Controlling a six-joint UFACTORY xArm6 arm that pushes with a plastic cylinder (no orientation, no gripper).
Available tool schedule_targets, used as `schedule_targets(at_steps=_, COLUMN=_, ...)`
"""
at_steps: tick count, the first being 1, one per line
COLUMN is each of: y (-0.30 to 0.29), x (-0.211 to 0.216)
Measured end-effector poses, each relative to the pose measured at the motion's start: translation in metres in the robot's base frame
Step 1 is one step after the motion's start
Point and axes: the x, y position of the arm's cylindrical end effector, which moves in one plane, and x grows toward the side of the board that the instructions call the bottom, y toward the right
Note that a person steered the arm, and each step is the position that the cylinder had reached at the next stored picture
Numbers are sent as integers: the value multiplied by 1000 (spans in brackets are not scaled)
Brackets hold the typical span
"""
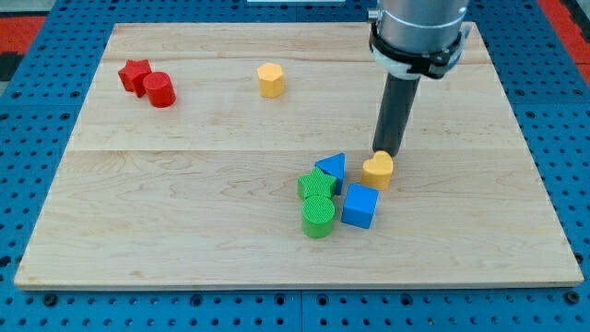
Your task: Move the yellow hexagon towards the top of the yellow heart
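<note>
tip [386, 152] just above yellow heart [377, 170], touching or nearly so; yellow hexagon [270, 80] well apart toward worktop [184, 184] top; no fingers here.

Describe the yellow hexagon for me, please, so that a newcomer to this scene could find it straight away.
Start at the wooden board and look along its top part, a little to the view's left of centre. There the yellow hexagon stands alone, well to the view's right of the red pair. The only other yellow block, the yellow heart, lies lower down by my tip and the blue and green cluster.
</note>
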Motion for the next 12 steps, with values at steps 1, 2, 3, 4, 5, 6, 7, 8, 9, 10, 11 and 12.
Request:
schedule_targets(at_steps=1, y=0, x=24)
schedule_targets(at_steps=2, y=0, x=5)
schedule_targets(at_steps=3, y=-30, x=-18)
schedule_targets(at_steps=4, y=-89, x=-43)
schedule_targets(at_steps=5, y=-147, x=-61)
schedule_targets(at_steps=6, y=-183, x=-68)
schedule_targets(at_steps=7, y=-196, x=-68)
schedule_targets(at_steps=8, y=-204, x=-68)
schedule_targets(at_steps=9, y=-224, x=-68)
schedule_targets(at_steps=10, y=-228, x=-95)
schedule_targets(at_steps=11, y=-227, x=-138)
schedule_targets(at_steps=12, y=-213, x=-165)
